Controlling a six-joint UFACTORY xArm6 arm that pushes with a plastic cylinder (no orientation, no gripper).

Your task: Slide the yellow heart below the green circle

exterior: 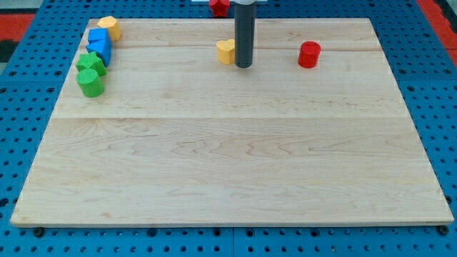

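bench (235,164) wooden | green circle (91,84) near view's left edge | yellow heart (226,51) near view's top, centre | my tip (243,66) touching heart's right side | tool: plain rod, nothing held

Pale matt wooden board (228,164), dark smooth rod (244,36)
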